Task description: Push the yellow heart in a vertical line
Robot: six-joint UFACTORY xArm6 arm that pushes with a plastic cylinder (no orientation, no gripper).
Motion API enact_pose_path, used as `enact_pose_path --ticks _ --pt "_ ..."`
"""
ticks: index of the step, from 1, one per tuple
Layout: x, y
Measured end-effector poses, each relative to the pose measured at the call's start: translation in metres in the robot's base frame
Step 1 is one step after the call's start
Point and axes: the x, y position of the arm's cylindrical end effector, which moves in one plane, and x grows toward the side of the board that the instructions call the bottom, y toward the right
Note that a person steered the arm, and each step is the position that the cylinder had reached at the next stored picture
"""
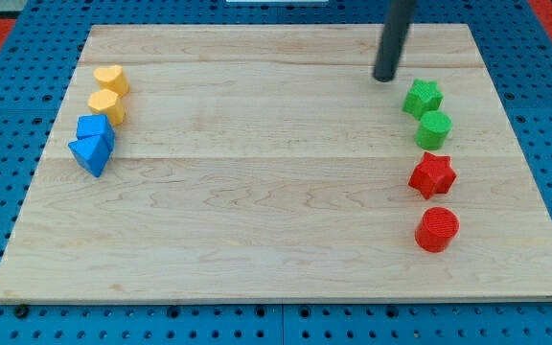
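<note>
One upright rod, my tip (pixel 385 78) beside green star (pixel 422 98)

Rod: one straight, round-section shaft, dark grey to black, matte, smooth, with no visible markings, screws or cables. My tip (pixel 385 79): blunt lower end, apparently flat-cut. Upper portion above the tip cropped by the view's top.

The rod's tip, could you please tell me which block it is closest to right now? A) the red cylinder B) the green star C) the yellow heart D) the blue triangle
B: my tip rests near the board's upper right, just up and to the view's left of the green star, apart from it, while the yellow heart sits far across on the view's left.
</note>
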Motion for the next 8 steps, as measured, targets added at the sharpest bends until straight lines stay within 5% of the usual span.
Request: enact_pose_path --ticks 2,5,7,8 --pt "-0.038 -0.155" --pt "-0.037 -0.354" --pt "0.019 -0.406" --pt "0.030 -0.352"
